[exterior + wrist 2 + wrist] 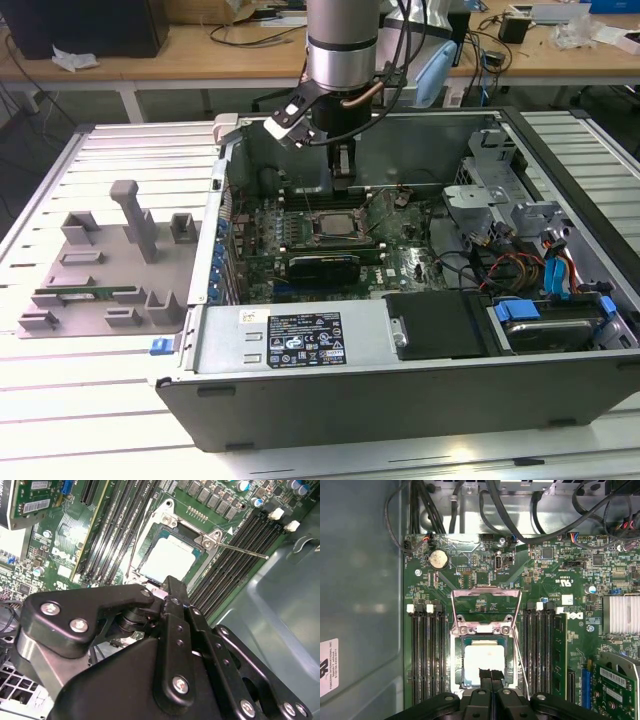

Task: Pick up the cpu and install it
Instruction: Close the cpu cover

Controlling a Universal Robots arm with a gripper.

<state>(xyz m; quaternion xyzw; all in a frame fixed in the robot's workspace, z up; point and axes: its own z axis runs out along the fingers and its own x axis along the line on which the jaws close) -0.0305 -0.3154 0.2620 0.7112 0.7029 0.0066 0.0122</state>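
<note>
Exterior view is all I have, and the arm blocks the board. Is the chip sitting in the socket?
Observer: Yes. In both wrist views the chip lies flat in the socket, silver face up.
Operator: Is the claw gripping it?
Observer: No. In the first wrist view the claw is shut, with its tips above one edge of the chip.
Operator: Is the clamp frame closed over it?
Observer: No. The frame is swung open, and its lever stands unlatched beside the socket.
</note>
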